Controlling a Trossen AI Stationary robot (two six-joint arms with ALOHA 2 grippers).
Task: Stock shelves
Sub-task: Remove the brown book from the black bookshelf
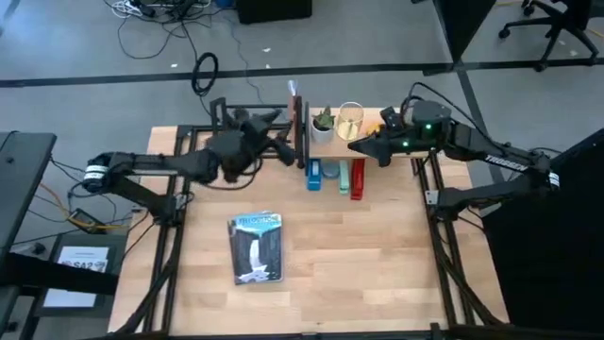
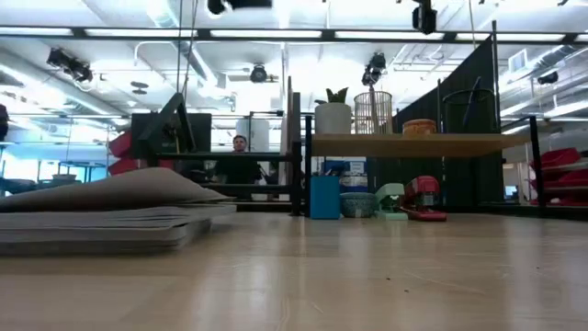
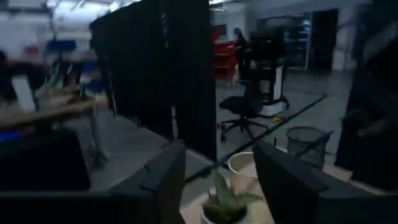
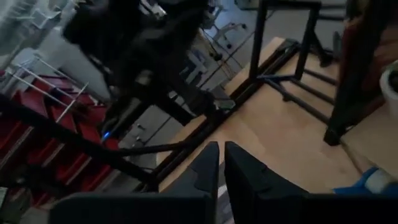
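The magazine [image 1: 257, 248] still to be stocked lies flat near the middle of the table [image 1: 377, 264], toward the front edge, well apart from both arms. Judging by its low, sagging profile in the low view, it is light, floppy and glossy. It will likely slide under a pinch and droop if lifted by one corner, so a grip on the spine edge or a long side looks safest.

The black metal-bar rack [image 1: 236, 109] stands at the table's back edge on the left. The wooden plank shelf [image 1: 368, 132] is just beside it, carrying a potted plant [image 1: 323, 123] and a wire basket [image 1: 350, 119].

The left gripper [image 1: 283, 149] hovers by the rack, fingers spread apart and empty. The right gripper [image 1: 359, 146] hangs at the shelf's front, fingers nearly closed on nothing.
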